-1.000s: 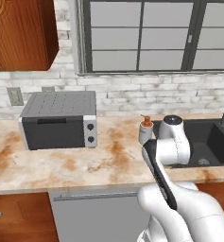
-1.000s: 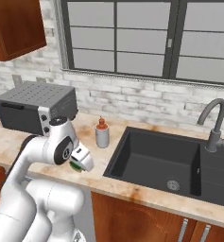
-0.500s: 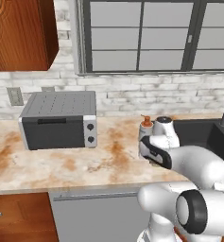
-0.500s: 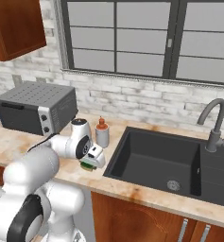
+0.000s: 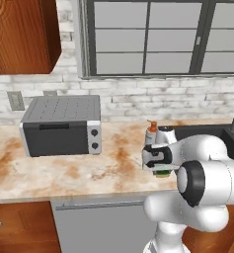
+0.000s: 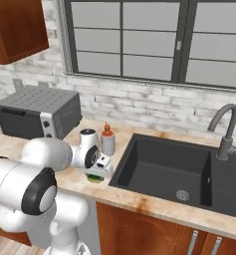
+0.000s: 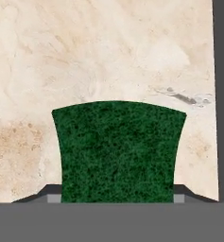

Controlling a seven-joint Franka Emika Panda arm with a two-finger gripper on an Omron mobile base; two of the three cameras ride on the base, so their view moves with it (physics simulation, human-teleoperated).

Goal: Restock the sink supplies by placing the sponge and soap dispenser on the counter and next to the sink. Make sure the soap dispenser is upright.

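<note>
The tool (image 7: 117, 197) holds the sponge (image 7: 118, 151), its two tips pressed against the sponge's sides at the bottom of the hand view, above bare desk (image 7: 85, 56). At the right edge of that view runs the dark sink (image 7: 223, 94), so a release here would likely land beside it. The soap (image 6: 107, 139) stands upright left of the basin. The arm folds low, wrist pointing down, centre-left in the right base view.
</note>
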